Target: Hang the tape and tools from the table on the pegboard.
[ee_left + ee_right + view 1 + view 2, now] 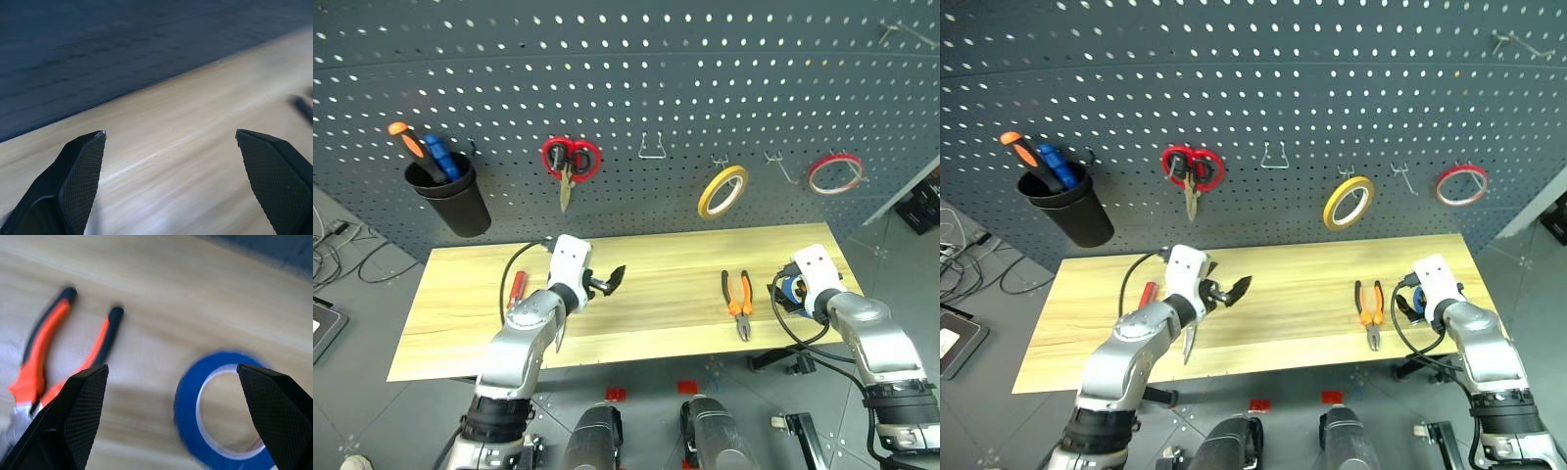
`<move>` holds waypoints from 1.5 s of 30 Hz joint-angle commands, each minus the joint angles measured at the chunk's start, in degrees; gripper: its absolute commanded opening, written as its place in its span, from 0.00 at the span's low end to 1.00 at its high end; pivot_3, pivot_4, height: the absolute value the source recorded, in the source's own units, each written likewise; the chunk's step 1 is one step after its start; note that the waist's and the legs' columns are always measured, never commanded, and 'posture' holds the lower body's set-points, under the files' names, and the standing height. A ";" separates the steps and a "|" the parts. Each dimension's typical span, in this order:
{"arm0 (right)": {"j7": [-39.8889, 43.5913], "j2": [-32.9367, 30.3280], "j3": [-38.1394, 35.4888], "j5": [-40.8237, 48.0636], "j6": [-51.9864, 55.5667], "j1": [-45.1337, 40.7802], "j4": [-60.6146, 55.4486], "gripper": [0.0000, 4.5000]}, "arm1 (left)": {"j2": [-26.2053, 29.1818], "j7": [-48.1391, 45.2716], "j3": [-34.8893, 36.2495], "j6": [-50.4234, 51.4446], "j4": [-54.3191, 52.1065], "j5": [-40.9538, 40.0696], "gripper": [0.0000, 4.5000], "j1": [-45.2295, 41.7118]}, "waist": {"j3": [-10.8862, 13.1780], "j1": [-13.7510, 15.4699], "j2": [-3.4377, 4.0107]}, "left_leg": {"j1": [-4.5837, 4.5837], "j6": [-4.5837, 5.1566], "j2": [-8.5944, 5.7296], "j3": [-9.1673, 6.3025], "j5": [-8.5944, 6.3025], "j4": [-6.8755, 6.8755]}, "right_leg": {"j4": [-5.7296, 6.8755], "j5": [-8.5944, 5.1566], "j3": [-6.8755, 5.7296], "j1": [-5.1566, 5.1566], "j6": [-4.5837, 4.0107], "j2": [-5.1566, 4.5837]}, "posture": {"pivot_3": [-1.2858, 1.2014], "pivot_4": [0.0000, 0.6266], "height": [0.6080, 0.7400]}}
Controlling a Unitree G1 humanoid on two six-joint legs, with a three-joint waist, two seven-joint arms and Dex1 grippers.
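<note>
Right gripper (172,377) spread wide, empty, over blue tape (222,411) lying flat; left gripper (171,142) likewise released. Light plank table (646,323) fronts grey pegboard (636,78). Pliers (738,302) lie handles toward pegboard.

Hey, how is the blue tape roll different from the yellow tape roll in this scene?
The blue ring-shaped tape roll lies flat on the light wooden table, beside the orange-and-black-handled pliers; the yellow tape roll hangs on a hook of the dark grey pegboard. The blue one sits between the open right gripper's fingers; the yellow one hangs untouched. Both are thin rings.
</note>
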 commanded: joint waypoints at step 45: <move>1.31 0.49 -1.30 1.48 1.41 -18.37 25.99 0.15 | -11.70 -33.84 -14.30 -30.47 37.73 6.33 1.00 -30.09 | 7.34 -1.78 -0.29 | -0.03 -0.15 0.04 0.17 0.09 0.16 | 0.23 0.04 -0.10 -0.11 0.13 -0.13 | 0.43 0.65 1.00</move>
